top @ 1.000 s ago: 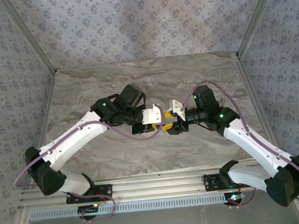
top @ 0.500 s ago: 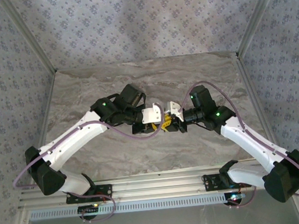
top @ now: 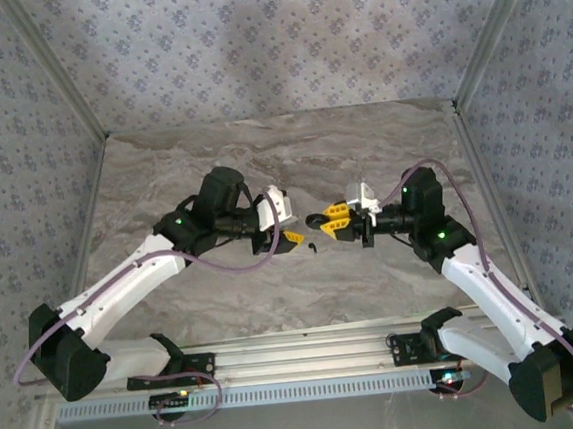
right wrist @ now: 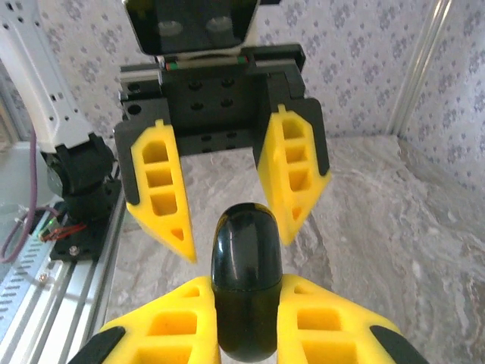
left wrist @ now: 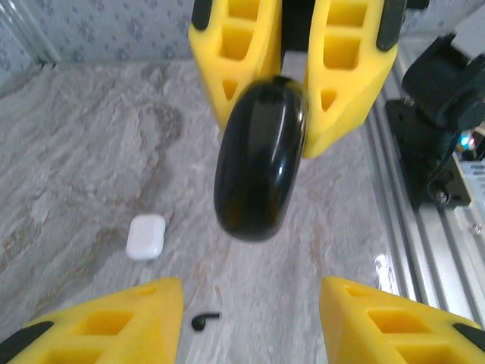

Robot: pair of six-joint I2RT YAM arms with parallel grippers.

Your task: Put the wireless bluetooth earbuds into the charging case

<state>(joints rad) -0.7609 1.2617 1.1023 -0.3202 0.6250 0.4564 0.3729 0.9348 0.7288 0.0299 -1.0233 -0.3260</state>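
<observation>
The right pincer (right wrist: 246, 287) is clamped narrow on one end of the black charging case (left wrist: 258, 163), holding it in the air above the middle of the tabletop (left wrist: 76, 152). The left pincer (left wrist: 250, 284) faces it with its jaws apart and holding nothing.

The case is glossy and rounded and is gripped only at its end. It could likely pivot or squirt out if the left pincer pushes on it off-centre. Its lid looks shut, so prying it open one-sided may twist it loose.

A black earbud (left wrist: 204, 321) lies on the tabletop beneath, with a white case (left wrist: 145, 236) near it, both well away from the edges. A dropped case could knock that tiny earbud towards the near edge and its rail.
</observation>
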